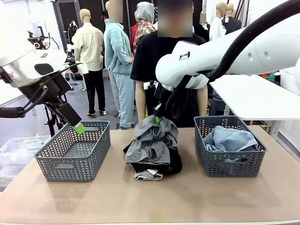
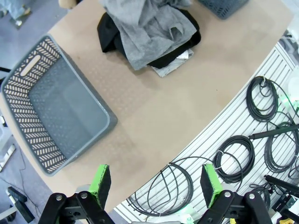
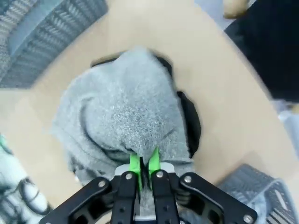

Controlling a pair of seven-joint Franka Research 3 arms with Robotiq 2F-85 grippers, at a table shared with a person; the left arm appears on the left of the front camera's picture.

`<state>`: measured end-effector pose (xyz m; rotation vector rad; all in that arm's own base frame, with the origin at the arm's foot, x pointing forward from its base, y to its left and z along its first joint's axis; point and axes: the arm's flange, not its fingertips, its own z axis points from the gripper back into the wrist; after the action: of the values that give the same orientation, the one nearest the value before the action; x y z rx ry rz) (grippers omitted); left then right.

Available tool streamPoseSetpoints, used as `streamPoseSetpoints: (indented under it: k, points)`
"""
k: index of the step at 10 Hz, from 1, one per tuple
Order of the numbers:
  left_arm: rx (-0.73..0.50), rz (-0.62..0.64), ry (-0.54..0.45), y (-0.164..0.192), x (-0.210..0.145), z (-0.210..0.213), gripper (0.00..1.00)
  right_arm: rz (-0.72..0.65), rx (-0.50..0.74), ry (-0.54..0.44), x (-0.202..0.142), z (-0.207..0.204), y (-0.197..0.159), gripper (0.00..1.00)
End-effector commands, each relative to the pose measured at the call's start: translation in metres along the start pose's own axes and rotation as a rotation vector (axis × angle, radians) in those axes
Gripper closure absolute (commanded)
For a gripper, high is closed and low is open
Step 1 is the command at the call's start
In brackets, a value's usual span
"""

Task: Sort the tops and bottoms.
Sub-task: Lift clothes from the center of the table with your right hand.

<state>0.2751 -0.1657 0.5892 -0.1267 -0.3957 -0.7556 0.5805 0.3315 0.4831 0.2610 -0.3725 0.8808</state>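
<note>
We count one piece sorted: the light blue denim garment (image 1: 232, 139) lies in the right basket (image 1: 229, 165), to the right of the heap (image 1: 149, 157). The left basket (image 1: 70, 161), on the heap's other side, holds nothing. Our right tool (image 3: 144, 164) is clenched on the grey garment (image 3: 126, 112) atop the heap. Black garments (image 1: 174, 165) lie beneath it on the desk (image 1: 187, 197). Our left tool (image 2: 155, 183) hangs released, left of the heap.
</note>
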Motion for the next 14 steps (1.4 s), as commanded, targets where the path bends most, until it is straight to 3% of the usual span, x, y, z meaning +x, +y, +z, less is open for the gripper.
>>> streamPoseSetpoints:
  k: [1, 4, 7, 8, 9, 14]
  points:
    - [-0.005, 0.002, 0.002, 0.001, -0.002, -0.001, 0.00, -0.004, -0.073, -0.197, -0.023, 0.051, 0.020, 1.00]
    - [-0.005, 0.002, 0.002, 0.001, -0.002, -0.001, 0.00, 0.062, -0.163, -0.345, -0.022, 0.123, 0.050, 1.00]
    - [-0.005, 0.002, 0.002, 0.001, -0.002, -0.001, 0.00, 0.117, -0.223, -0.432, -0.028, 0.158, 0.082, 1.00]
    - [-0.005, 0.002, 0.002, 0.001, -0.002, -0.001, 0.00, 0.115, -0.214, -0.436, -0.030, 0.160, 0.082, 1.00]
    - [-0.005, 0.002, 0.002, 0.001, -0.002, -0.001, 0.00, 0.089, -0.218, -0.396, -0.011, 0.165, 0.080, 1.00]
    - [-0.005, 0.002, 0.002, 0.001, -0.002, -0.001, 0.00, 0.089, -0.218, -0.396, -0.011, 0.165, 0.080, 1.00]
